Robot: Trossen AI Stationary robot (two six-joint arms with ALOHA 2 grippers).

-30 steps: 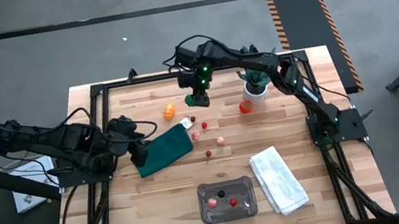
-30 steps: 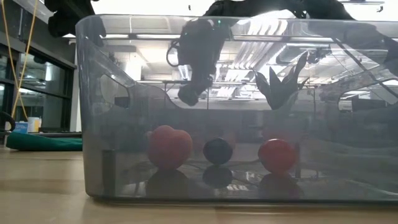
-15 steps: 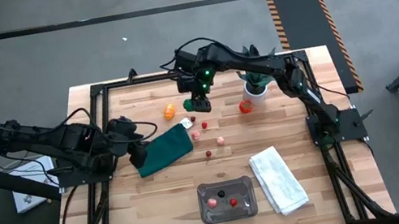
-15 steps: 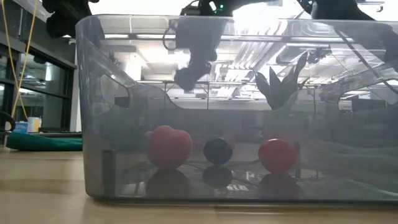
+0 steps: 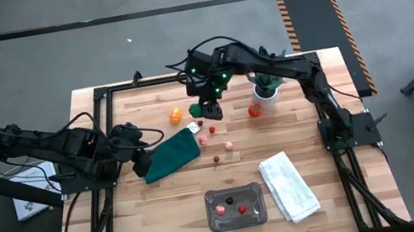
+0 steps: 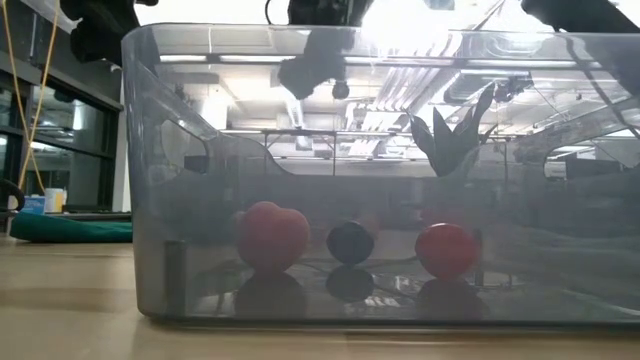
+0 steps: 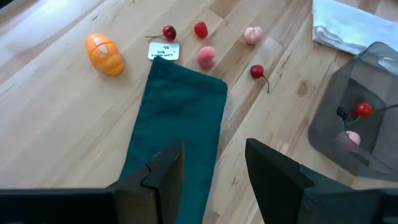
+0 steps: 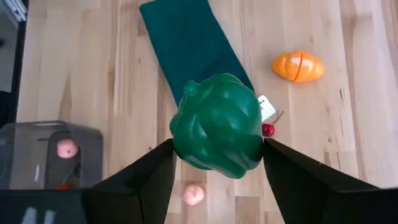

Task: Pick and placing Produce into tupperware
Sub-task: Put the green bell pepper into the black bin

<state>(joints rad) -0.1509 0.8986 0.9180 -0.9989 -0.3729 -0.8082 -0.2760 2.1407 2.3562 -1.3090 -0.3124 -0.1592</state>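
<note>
A glossy green toy pepper [image 8: 219, 126] is clamped between the two dark fingers of the right gripper [image 8: 217, 180], which is held above the far middle of the light wooden table [image 5: 164, 209], over the scatter of small fruit beside the dark green cloth [image 5: 170, 155]. The jaws are closed on the pepper across its broad body. The small clear greyish plastic container [image 5: 236, 206] is found near the front edge of the table, just beside the folded white towel [image 5: 289, 186], and well apart from the gripper; three pieces are already seen inside it, a red one, a dark one and a pinkish-red one.

The carry to the container is judged to be the step in hand. It is best done with the pepper kept high, so that the loose pieces below, the orange toy fruit [image 5: 176, 114], the cherries and the pink fruits, are not swept aside. The pepper is large against the container, so the descent should be centred between the walls and the release made low, lest the rim be struck or the fruit inside be knocked out.

The left gripper [image 7: 211, 171] is parked over the near end of the dark green cloth, with its jaws open and nothing between them
</note>
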